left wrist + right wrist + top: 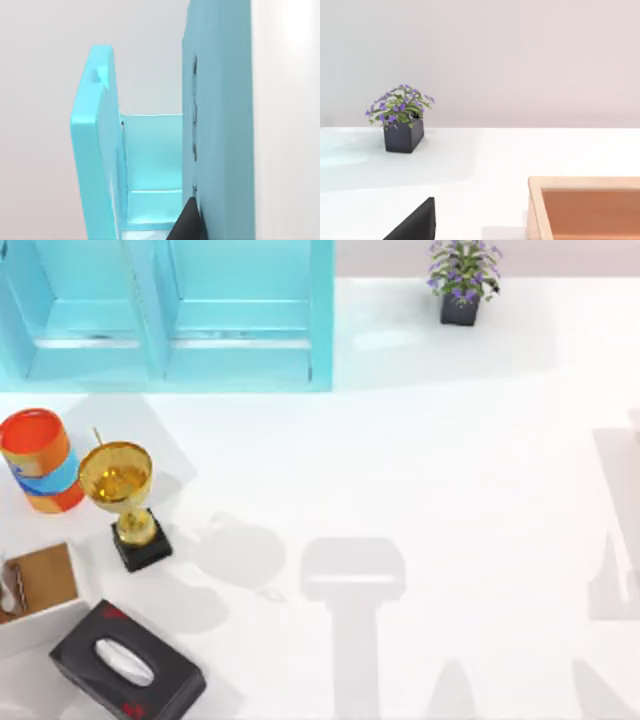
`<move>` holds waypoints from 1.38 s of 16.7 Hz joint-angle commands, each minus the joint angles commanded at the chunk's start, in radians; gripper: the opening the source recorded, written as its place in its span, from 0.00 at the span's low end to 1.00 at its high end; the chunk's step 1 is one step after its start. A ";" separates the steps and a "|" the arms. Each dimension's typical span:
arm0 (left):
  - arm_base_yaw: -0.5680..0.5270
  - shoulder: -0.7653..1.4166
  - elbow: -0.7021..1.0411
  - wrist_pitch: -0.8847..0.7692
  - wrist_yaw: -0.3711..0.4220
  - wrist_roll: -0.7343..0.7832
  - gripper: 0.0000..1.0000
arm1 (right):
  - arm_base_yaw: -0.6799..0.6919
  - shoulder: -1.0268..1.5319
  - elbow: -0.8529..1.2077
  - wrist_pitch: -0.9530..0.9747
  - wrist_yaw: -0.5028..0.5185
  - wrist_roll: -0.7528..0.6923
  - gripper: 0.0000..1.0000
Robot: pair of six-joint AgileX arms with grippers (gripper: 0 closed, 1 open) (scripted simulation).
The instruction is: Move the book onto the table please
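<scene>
The book is in view. The table point(450, 490) is a broad glossy white surface. The turquoise shelf unit point(160, 320) stands at its back left, with two open compartments. A black part of my left gripper point(187, 222) sits close against the book, beside an open turquoise compartment. Low over the table is a black part of my right gripper point(415, 225), facing the potted plant point(400, 120).
On the left stand an orange can point(40, 460), a gold trophy point(125, 500), a black tissue box point(125, 665) and a white box with a brown inside point(35, 595). The potted plant point(462, 280) is at the back right. A wooden box point(585, 205) lies near my right gripper.
</scene>
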 joint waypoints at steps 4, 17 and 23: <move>-0.003 0.004 -0.001 0.000 -0.001 0.001 0.00 | 0.000 0.000 0.000 0.000 0.000 0.000 1.00; -0.451 -0.085 -0.080 0.044 -0.648 -0.444 0.00 | 0.000 0.000 0.000 0.000 0.000 0.000 1.00; -0.877 -0.045 -0.144 0.101 -1.153 -0.946 0.00 | 0.000 0.000 0.000 0.000 0.000 0.000 1.00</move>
